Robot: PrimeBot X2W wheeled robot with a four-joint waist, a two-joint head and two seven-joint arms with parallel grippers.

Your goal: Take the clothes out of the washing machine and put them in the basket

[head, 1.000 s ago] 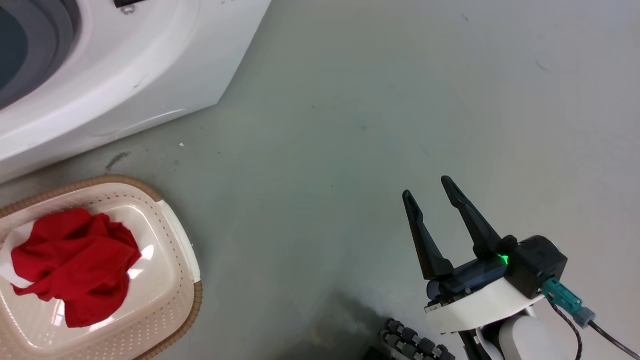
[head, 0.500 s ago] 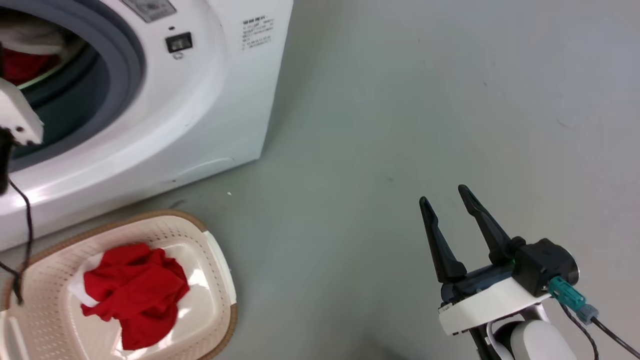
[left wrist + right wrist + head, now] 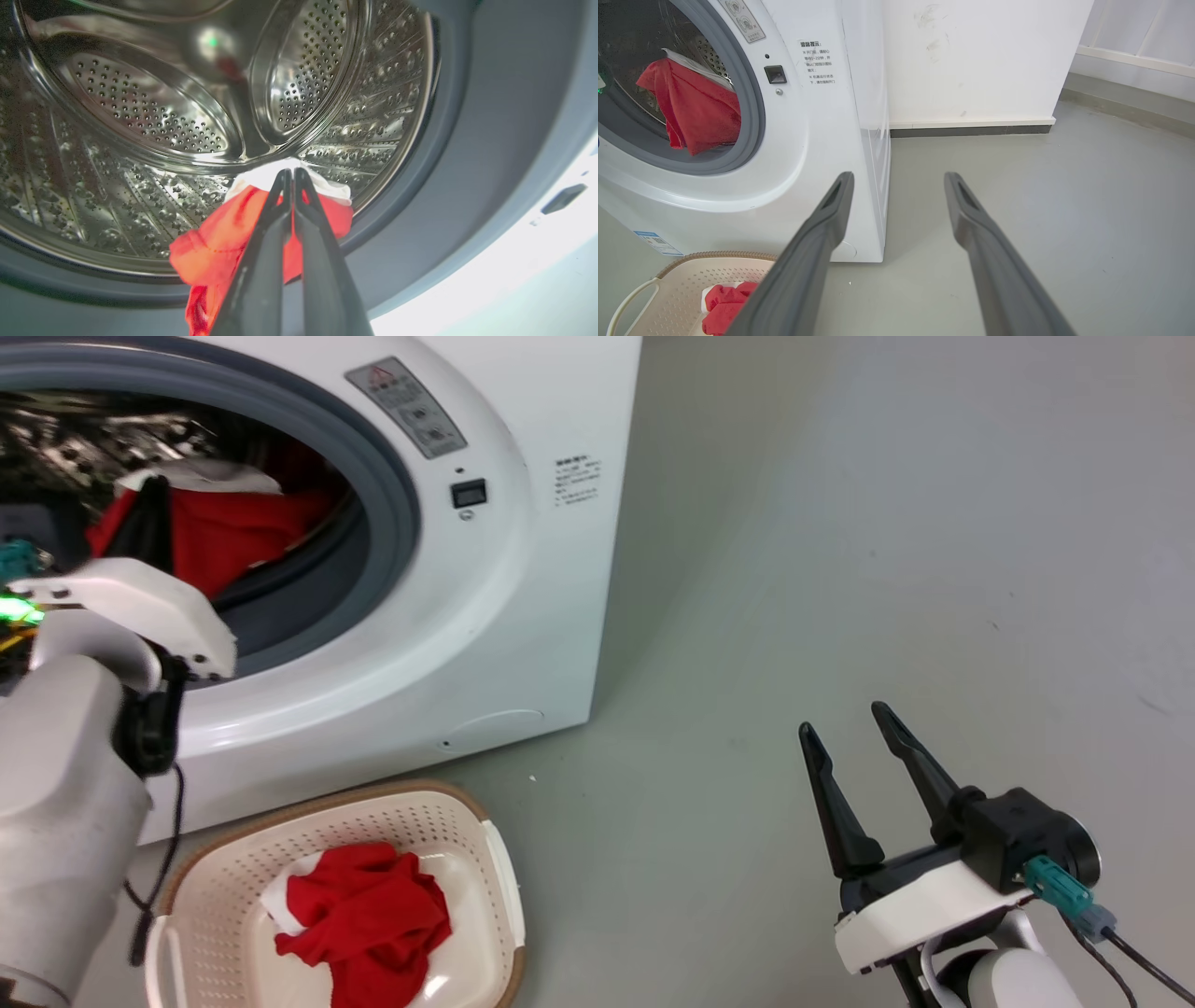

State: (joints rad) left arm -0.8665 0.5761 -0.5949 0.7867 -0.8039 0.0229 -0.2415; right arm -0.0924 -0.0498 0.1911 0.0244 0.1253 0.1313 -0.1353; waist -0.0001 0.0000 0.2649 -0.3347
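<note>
The left gripper point(image 3: 293, 173) holds a red-and-white garment point(image 3: 219, 247), clamped tight, at the front edge of the washing machine point(image 3: 523, 616) drum point(image 3: 140, 116), while the right gripper point(image 3: 842, 718) stands spread and empty; the thin pinch may slip, or the cloth may snag on the grey seal point(image 3: 397, 532), missing the basket point(image 3: 219, 896).

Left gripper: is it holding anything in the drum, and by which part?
The left gripper is shut on the soft red fabric garment with a white panel, pinching its upper edge where red meets white.
</note>
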